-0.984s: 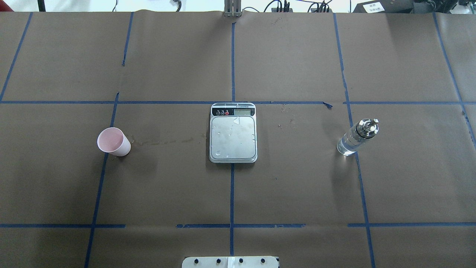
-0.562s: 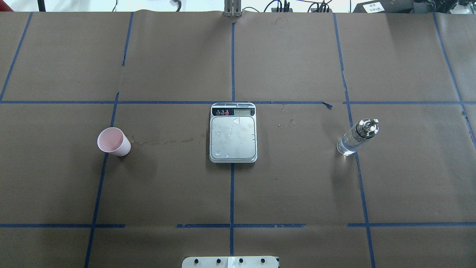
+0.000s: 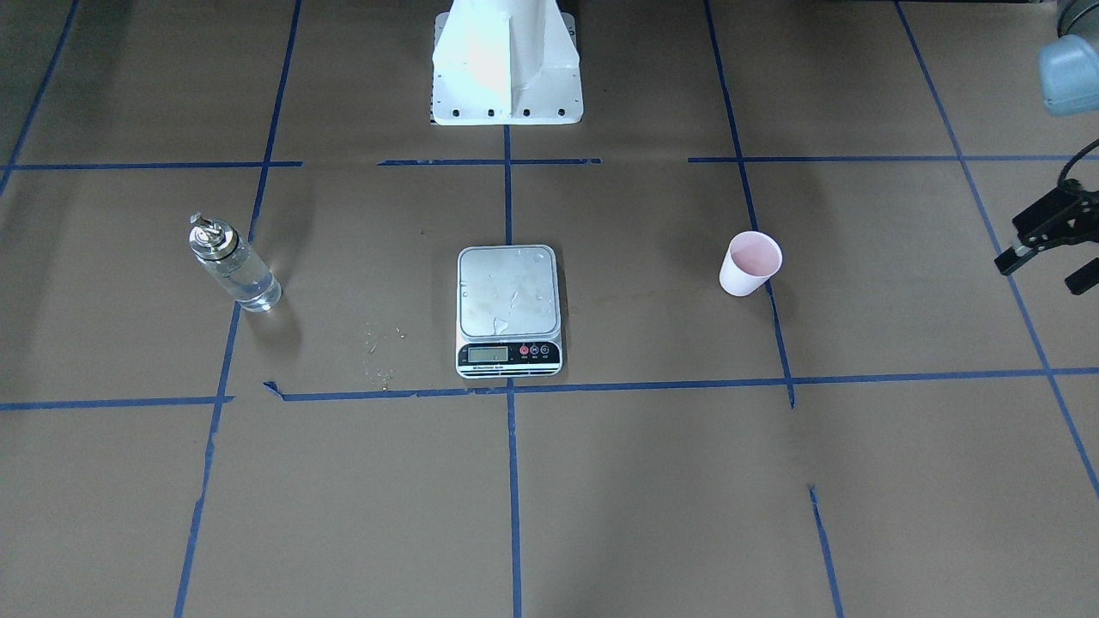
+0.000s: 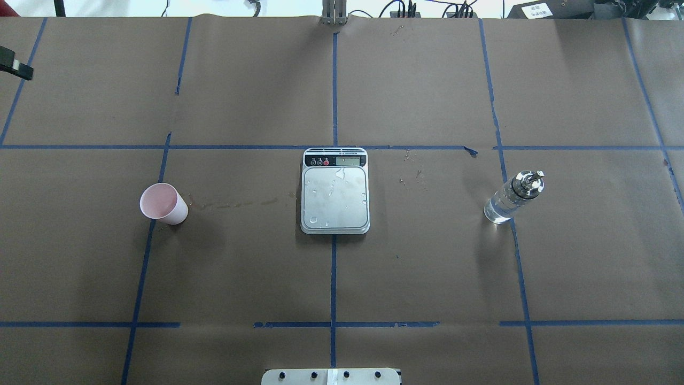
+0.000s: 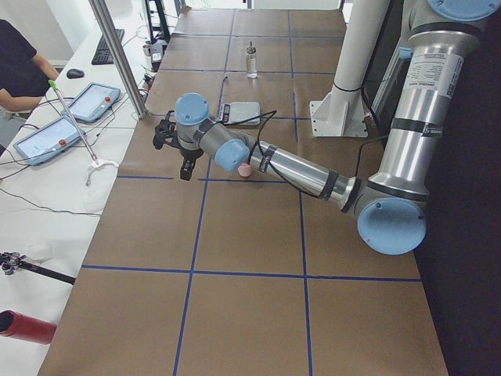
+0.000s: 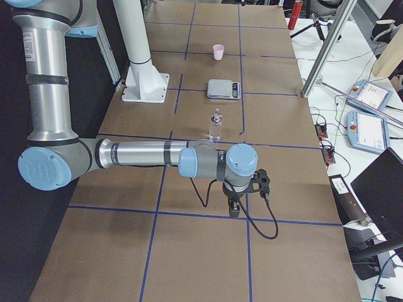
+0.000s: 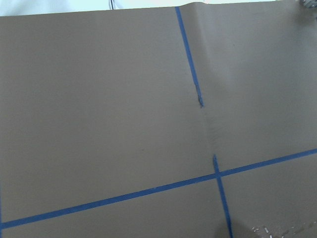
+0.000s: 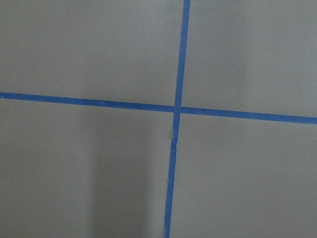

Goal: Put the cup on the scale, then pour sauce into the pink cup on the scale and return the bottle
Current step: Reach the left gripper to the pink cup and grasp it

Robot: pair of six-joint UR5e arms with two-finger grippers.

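Note:
The pale pink cup (image 4: 163,203) stands upright on the brown paper, left of the scale (image 4: 335,198); it also shows in the front view (image 3: 749,263). The scale's steel platform carries only water drops. The clear glass bottle (image 4: 513,198) with its silver spout stands upright to the right, clear sauce inside (image 3: 249,283). My left gripper (image 3: 1052,262) is open and empty, well outboard of the cup; one fingertip (image 4: 12,64) shows at the overhead view's left edge. My right gripper (image 6: 242,195) hovers over bare paper outboard of the bottle; it is open.
The white robot base (image 3: 506,69) sits at the table's near middle. Wet spots (image 3: 382,352) lie on the paper beside the scale. A metal post (image 5: 121,59) and tablets (image 5: 78,106) stand at the operators' side.
A fingertip of my left gripper has come into the overhead view at the far left edge. Cup, scale and bottle have not moved.

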